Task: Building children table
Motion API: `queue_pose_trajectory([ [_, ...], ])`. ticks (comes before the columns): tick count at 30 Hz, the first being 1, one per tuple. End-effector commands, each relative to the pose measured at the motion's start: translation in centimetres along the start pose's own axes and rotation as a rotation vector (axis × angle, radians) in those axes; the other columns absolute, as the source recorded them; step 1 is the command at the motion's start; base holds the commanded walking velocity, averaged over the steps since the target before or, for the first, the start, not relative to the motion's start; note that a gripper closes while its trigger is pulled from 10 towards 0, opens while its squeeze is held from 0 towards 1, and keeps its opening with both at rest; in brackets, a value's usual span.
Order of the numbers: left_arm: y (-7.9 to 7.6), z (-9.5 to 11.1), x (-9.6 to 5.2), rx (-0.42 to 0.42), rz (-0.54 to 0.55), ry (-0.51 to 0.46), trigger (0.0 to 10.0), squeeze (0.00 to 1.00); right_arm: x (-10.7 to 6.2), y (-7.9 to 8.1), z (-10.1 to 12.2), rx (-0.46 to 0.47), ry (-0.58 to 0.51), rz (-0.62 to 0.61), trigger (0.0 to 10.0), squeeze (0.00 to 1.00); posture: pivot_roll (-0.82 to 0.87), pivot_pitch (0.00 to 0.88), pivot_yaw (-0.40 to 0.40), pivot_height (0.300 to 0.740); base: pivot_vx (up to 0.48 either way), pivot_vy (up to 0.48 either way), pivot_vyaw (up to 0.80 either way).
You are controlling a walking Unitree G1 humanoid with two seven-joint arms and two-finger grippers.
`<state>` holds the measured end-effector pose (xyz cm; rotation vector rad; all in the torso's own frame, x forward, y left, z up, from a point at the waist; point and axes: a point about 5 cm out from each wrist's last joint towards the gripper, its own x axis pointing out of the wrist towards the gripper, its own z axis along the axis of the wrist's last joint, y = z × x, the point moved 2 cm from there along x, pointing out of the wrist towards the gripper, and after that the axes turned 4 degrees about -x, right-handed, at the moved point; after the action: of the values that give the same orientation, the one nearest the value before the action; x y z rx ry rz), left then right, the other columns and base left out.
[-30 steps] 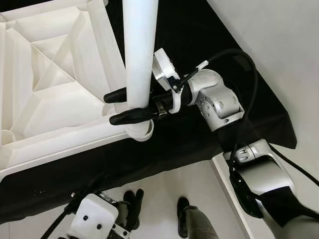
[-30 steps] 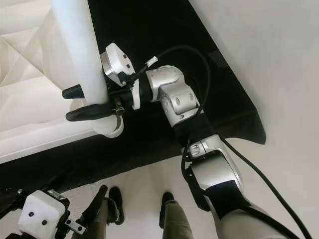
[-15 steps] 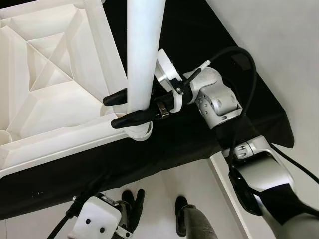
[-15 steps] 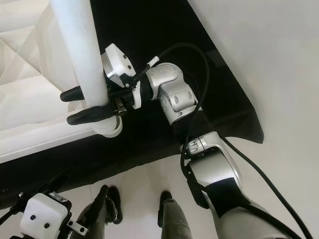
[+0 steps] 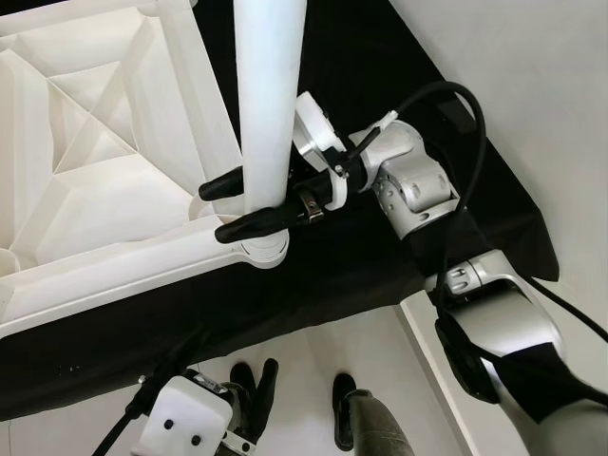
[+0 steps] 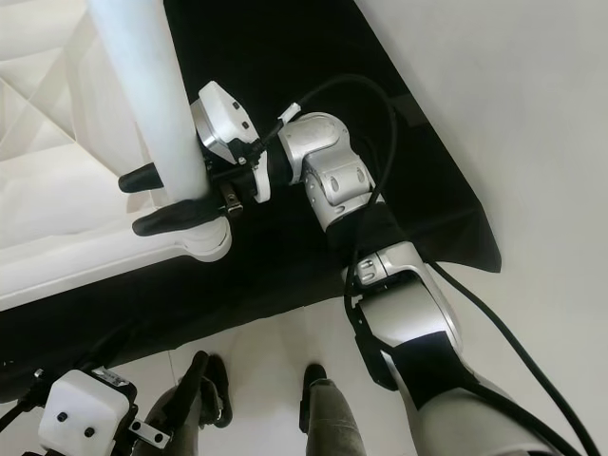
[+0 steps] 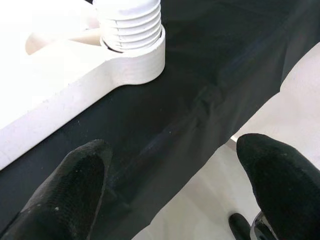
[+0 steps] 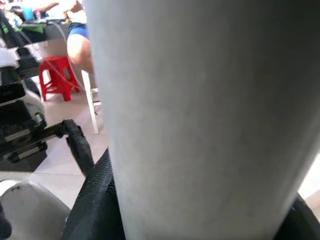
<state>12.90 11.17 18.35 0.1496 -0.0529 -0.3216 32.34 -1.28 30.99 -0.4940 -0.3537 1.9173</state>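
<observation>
black cloth (image 5: 361, 275) under white tabletop (image 5: 104, 190) | right gripper (image 5: 249, 204) fingers clamp table leg (image 5: 268, 104) | left gripper (image 7: 175, 190) fingers wide

We look down on a black cloth (image 5: 361, 275) spread over a raised table, the cloth lying beneath the right gripper (image 5: 233, 204) and lit evenly by daylight. Beyond that gripper's fingers, a red plastic stool (image 8: 54, 76) stands on light tiles beside a seated person's leg (image 8: 80, 50).
</observation>
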Motion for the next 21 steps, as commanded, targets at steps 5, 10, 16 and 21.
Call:
queue_pose_trajectory([
  [5, -0.3, -0.2, -0.3, -0.010, -0.001, 0.016, 10.0, 0.00, 0.2, 1.7, -2.2, 0.097, 0.065, 0.081, 10.0, 0.00, 0.10, 0.474, -0.060, 0.740, 0.000, 0.000, 0.00],
  [10, -0.3, -0.1, -0.3, -0.010, 0.002, 0.012, 10.0, 0.00, 1.3, 2.7, -2.5, 0.086, 0.092, 0.160, 10.0, 0.00, 0.09, 0.479, -0.060, 0.740, 0.000, 0.000, 0.00],
  [16, -0.4, -0.1, -0.3, -0.011, 0.003, 0.012, 10.0, 0.00, 2.2, 2.0, -2.9, 0.098, 0.082, 0.146, 10.0, 0.00, 0.09, 0.479, -0.060, 0.740, 0.000, 0.000, 0.00],
  [21, -0.4, -0.1, -0.3, -0.010, 0.005, 0.010, 10.0, 0.00, 2.5, 1.4, -3.1, 0.120, 0.061, 0.113, 10.0, 0.00, 0.10, 0.485, -0.063, 0.740, 0.000, 0.000, 0.00],
])
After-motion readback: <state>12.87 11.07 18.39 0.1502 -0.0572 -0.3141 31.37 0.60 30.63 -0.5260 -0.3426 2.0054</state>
